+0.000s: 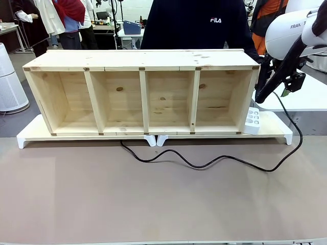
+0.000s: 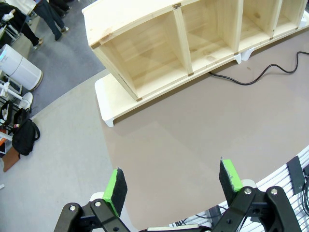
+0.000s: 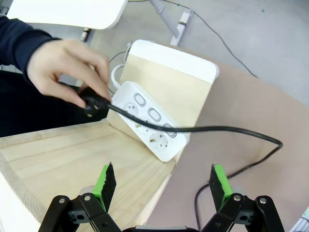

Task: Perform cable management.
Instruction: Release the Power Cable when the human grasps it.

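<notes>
Front view: one wooden shelf (image 1: 140,92) with four open compartments stands on two white risers (image 1: 30,135) set end to end; one cable (image 1: 204,162) emerges from under the shelf near the middle, snakes across the brown table mat (image 1: 153,204) and loops up along the right end, past the white power strip (image 1: 252,120) leaning against that end. A person in a dark top (image 1: 199,23) stands behind the shelf. The mat in front of the cable is open to its near edge.

Right wrist view: the person's hand (image 3: 67,67) pinches the cable's black plug (image 3: 94,106) just above the power strip (image 3: 149,118), over the shelf's end; the cord runs right, off the riser's edge, and curves back onto the mat. The right gripper (image 3: 164,181) hovers just beyond the shelf's right end, jaws fully apart, holding nothing.

Left wrist view: the left gripper (image 2: 174,183) hangs over bare mat near the table's edge, jaws wide apart and empty, well apart from the shelf's left end (image 2: 145,48) and the cable's near bend (image 2: 251,79).
</notes>
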Tool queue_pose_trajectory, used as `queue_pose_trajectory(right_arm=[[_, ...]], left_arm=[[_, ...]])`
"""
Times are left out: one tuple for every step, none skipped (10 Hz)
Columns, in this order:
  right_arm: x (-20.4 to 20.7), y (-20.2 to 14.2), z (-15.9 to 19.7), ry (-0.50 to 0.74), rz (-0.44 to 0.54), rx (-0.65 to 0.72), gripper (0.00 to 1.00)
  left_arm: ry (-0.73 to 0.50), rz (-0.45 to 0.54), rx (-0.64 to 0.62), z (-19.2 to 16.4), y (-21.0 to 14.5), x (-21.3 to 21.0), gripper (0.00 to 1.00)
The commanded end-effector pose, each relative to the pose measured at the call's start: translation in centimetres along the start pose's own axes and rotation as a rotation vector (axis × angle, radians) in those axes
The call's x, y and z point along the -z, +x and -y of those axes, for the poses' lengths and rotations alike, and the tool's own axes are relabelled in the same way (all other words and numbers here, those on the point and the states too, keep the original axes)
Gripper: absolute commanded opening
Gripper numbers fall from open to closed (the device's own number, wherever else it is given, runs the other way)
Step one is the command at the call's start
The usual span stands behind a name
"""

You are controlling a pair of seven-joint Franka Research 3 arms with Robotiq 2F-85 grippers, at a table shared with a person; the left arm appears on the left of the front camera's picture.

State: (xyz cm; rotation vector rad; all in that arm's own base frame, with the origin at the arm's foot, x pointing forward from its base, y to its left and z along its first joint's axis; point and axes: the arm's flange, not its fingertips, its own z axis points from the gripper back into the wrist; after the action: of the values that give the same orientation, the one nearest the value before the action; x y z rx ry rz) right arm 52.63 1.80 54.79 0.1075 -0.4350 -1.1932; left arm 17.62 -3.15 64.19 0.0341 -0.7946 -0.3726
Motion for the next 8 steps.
queue_pose_trajectory(right_arm=[[0.05,-0.01,0.02,-0.002,-0.001,-0.001,1.00],[0.05,-0.01,0.02,-0.002,-0.001,-0.001,1.00],[0.05,-0.01,0.02,-0.002,-0.001,-0.001,1.00],[0.05,-0.01,0.02,-0.002,-0.001,-0.001,1.00],[0.05,-0.01,0.02,-0.002,-0.001,-0.001,1.00],[0.05,-0.01,0.02,-0.002,-0.001,-0.001,1.00],[0.05,-0.01,0.02,-0.002,-0.001,-0.001,1.00],[0.05,-0.01,0.02,-0.002,-0.001,-0.001,1.00]], left_arm=[[-0.002,-0.002,0.002,-0.05,-0.04,0.03,1.00],[-0.002,-0.002,0.002,-0.05,-0.04,0.03,1.00],[-0.002,-0.002,0.002,-0.05,-0.04,0.03,1.00],[-0.002,-0.002,0.002,-0.05,-0.04,0.03,1.00],[-0.002,-0.002,0.002,-0.05,-0.04,0.03,1.00],[-0.002,-0.002,0.002,-0.05,-0.04,0.03,1.00],[-0.002,-0.002,0.002,-0.05,-0.04,0.03,1.00],[-0.002,-0.002,0.002,-0.05,-0.04,0.03,1.00]])
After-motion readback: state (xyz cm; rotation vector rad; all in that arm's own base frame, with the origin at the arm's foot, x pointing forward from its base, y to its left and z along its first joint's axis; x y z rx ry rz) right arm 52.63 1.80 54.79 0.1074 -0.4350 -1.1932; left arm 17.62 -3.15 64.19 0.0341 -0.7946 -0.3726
